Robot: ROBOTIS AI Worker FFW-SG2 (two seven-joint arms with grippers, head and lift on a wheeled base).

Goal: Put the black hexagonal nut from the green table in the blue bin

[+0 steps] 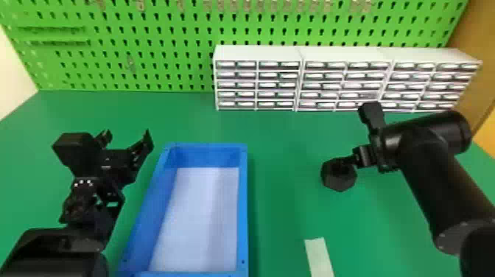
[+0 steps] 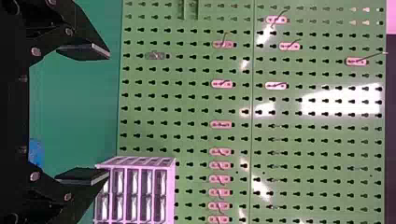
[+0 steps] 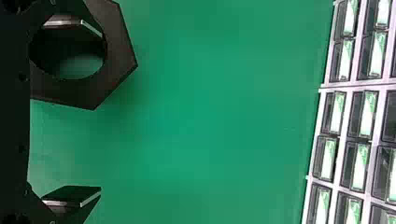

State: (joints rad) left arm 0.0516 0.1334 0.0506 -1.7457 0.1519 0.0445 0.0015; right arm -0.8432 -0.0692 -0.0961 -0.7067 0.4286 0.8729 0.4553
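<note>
I have the big black hexagonal nut with the round hole (image 1: 339, 181) right at my right gripper (image 3: 100, 113), outside the bin. One of that gripper's fingers lines up with the hole; whether it is inside or just above, I can't tell, nor whether the nut rests on the green table (image 1: 280, 147). The fingers are spread wide, with the other one well apart from the nut, so I wouldn't call this a grip. The blue rectangular plastic bin with the pale floor (image 1: 243, 206) lies off to the right gripper's left, with table between. Beyond that bin, my left gripper (image 2: 109, 114) hangs with its fingers wide apart and nothing between them. By my reckoning, only the approach is done: securing the nut, lifting it, carrying it leftward over the near rim, letting go and backing out all remain.
</note>
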